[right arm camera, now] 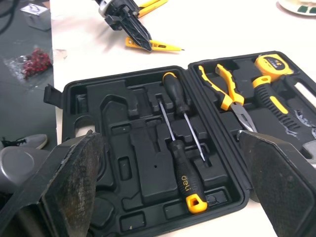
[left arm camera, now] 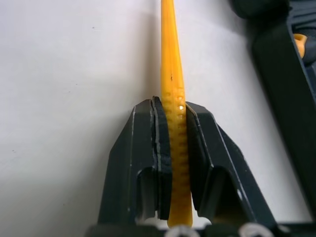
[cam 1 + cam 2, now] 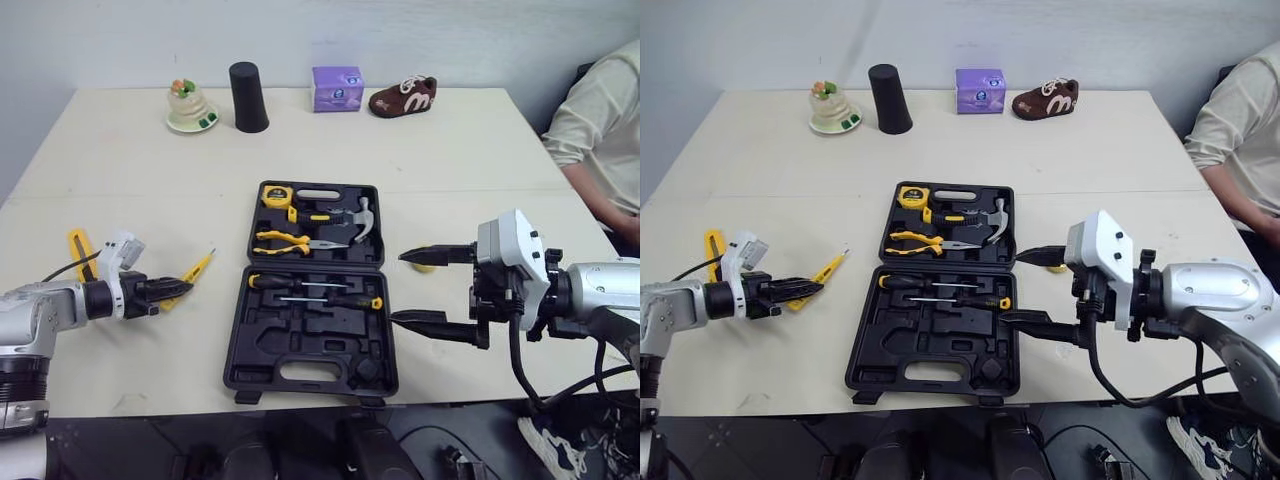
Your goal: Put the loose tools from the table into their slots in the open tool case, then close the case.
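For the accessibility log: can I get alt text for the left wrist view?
The left gripper is shut on a thin yellow tool that points out over the pale table. The edge of the black tool case lies close beside it.

The tool case (image 3: 310,345) is matt moulded plastic with a weak shine. Its hammer (image 3: 362,212) has a polished metal head. The yellow tool (image 2: 170,59) is plastic, bumpy between the jaws of the left gripper (image 3: 185,288). The pads (image 1: 74,182) of the right gripper (image 3: 398,288) look rough. The counter (image 3: 450,160) is smooth and matt.
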Available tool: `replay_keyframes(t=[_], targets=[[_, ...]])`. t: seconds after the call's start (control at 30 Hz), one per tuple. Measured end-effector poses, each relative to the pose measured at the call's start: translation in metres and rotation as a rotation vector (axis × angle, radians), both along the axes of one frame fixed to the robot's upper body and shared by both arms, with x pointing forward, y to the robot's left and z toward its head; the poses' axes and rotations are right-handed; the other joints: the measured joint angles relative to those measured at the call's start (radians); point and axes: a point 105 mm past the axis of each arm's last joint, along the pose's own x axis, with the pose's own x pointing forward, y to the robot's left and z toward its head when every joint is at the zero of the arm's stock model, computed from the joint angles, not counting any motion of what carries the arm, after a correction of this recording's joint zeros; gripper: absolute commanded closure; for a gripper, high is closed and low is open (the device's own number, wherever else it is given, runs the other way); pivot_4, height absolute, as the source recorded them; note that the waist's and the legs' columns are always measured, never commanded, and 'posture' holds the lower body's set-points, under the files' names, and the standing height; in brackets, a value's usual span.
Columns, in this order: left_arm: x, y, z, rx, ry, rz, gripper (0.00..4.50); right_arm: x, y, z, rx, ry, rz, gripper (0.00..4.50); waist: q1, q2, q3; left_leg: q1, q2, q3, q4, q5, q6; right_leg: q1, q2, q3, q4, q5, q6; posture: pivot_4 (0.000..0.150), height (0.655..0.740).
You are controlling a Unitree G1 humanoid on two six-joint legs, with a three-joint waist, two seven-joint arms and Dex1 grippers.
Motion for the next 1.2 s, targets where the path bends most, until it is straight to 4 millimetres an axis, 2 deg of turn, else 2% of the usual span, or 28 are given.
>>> replay_keyframes(t=[0.07,0.1,0.13,0.23,0.33,0.4,0.6,0.67,0.77,0.93,1.03,1.2], targets=[[0.001,0.002,0.000,0.000,-0.006,0.018,3.31,0.001,0.001,0.001,-0.003,-0.005,0.007,0.00,0.000,0.000,0.000,0.000,0.000,0.000,0.000,0.000,0.000,0.000,0.000,0.000,0.001,0.000,0.000,0.150,0.7386],[0.002,0.003,0.001,0.002,-0.015,0.023,3.12,0.002,0.001,0.003,-0.001,-0.010,0.008,0.00,0.000,0.000,0.000,0.000,0.000,-0.001,0.000,0.000,0.000,0.000,0.000,0.000,0.001,0.000,0.000,0.150,0.7386],[0.002,0.004,0.002,0.006,-0.025,0.025,2.73,0.003,0.001,0.004,0.000,-0.011,0.010,0.00,0.000,0.000,0.000,0.000,0.000,-0.001,0.000,0.000,-0.001,0.000,0.000,0.000,0.001,0.000,0.000,0.150,0.7386],[0.002,0.014,0.005,0.041,-0.068,0.051,1.36,0.003,0.002,0.003,-0.002,0.000,0.023,0.00,-0.007,0.000,0.000,0.001,0.001,0.000,0.000,0.000,-0.001,0.000,0.001,0.001,0.002,0.000,-0.001,0.150,0.7386],[-0.011,0.024,0.009,0.171,-0.112,0.030,0.06,0.003,0.003,0.003,-0.002,0.005,0.035,0.00,-0.015,0.000,0.000,0.001,0.005,0.000,-0.002,0.000,-0.002,0.000,0.001,0.003,0.002,-0.001,-0.002,0.150,0.7386],[-0.017,0.025,0.012,0.236,-0.134,0.006,0.03,0.003,0.003,0.003,-0.002,0.007,0.038,0.00,-0.013,0.000,0.000,0.001,0.006,-0.001,-0.002,0.000,-0.002,0.000,0.000,0.004,0.001,-0.001,-0.003,0.150,0.7386],[-0.021,0.009,0.016,0.327,-0.210,-0.054,0.03,0.004,0.004,0.001,0.000,0.011,0.041,0.00,-0.002,0.000,0.000,0.001,0.003,-0.001,-0.003,0.000,-0.001,0.000,0.000,0.003,-0.002,-0.001,-0.003,0.150,0.7386],[-0.018,0.007,0.014,0.389,-0.234,-0.053,0.03,0.004,0.005,0.001,0.006,0.011,0.042,0.00,-0.002,0.000,0.000,0.001,0.003,-0.001,-0.003,0.000,-0.001,0.001,0.000,0.003,-0.003,-0.001,-0.003,0.150,0.7386],[-0.012,0.002,0.000,0.433,-0.232,-0.043,0.03,0.004,0.007,-0.001,0.009,0.020,0.050,0.00,-0.004,0.000,0.000,0.001,0.002,-0.001,-0.004,0.000,-0.001,0.001,0.000,0.004,-0.003,-0.001,-0.003,0.150,0.7386],[0.001,-0.001,0.001,0.426,-0.252,-0.007,0.03,0.005,0.008,-0.002,0.007,0.020,0.051,0.00,-0.003,0.000,0.000,0.001,0.002,-0.001,-0.003,0.000,-0.001,0.001,0.001,0.003,-0.002,-0.001,-0.003,0.150,0.7386],[0.003,-0.005,-0.001,0.428,-0.261,-0.020,0.73,0.005,0.008,-0.002,0.007,0.018,0.049,0.00,-0.002,0.000,0.000,0.001,0.002,-0.001,-0.003,0.000,-0.001,0.001,0.000,0.003,-0.002,-0.001,-0.003,0.150,0.7386],[0.003,-0.010,-0.004,0.410,-0.269,-0.042,3.00,0.005,0.008,-0.003,0.012,0.024,0.043,0.00,0.000,0.000,0.000,0.002,0.002,-0.002,-0.002,0.000,-0.001,0.002,0.000,0.003,-0.001,-0.001,-0.002,0.150,0.7386]])
